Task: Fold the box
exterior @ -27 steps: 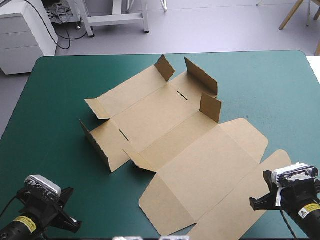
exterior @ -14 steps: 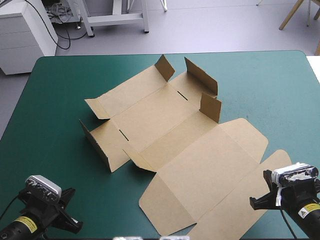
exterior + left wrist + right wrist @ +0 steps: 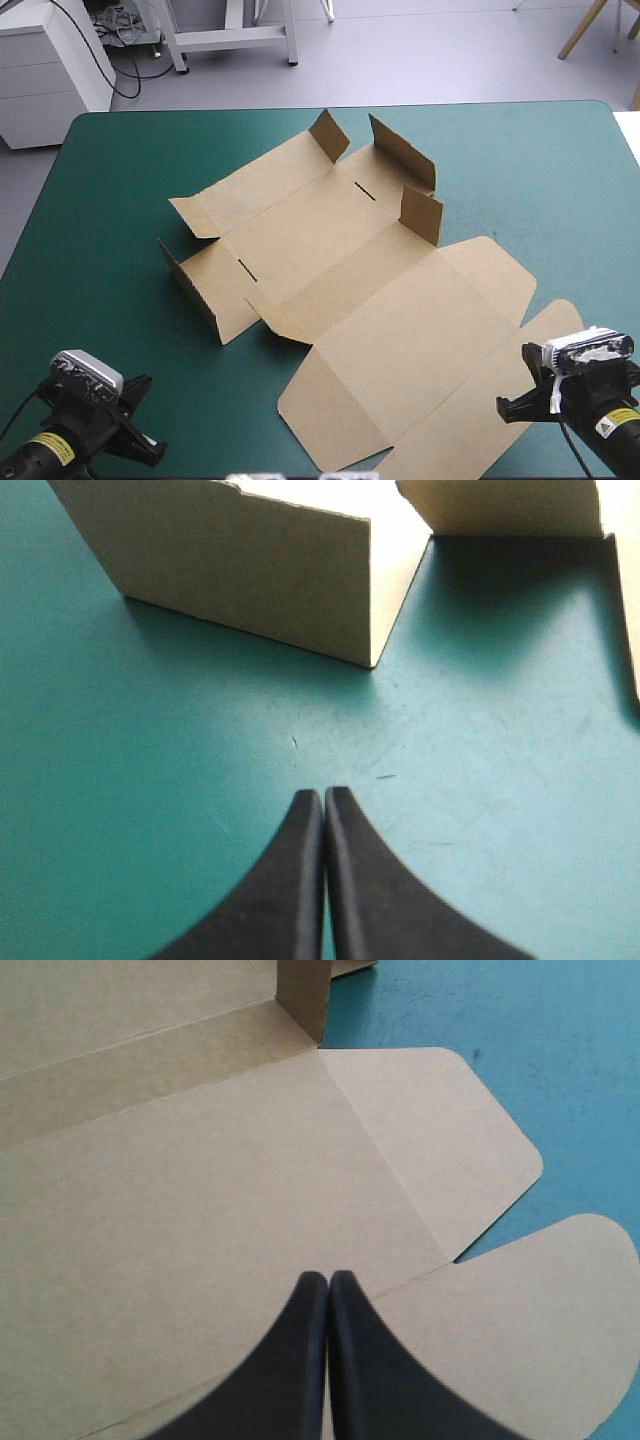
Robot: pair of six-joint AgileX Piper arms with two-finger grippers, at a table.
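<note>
I count one box (image 3: 340,270) and two tools on my feeds. The brown box lies opened out across the middle of the teal-green counter (image 3: 110,190), several flaps standing up, its lid panel (image 3: 410,340) flat toward the near right corner. My left tool (image 3: 324,795) is clenched on nothing over bare cover, and a raised wall (image 3: 240,570) of the box stands ahead of it, apart. My right tool (image 3: 328,1278) is also clenched and empty, directly over the lid panel, with rounded flaps just beside it.
</note>
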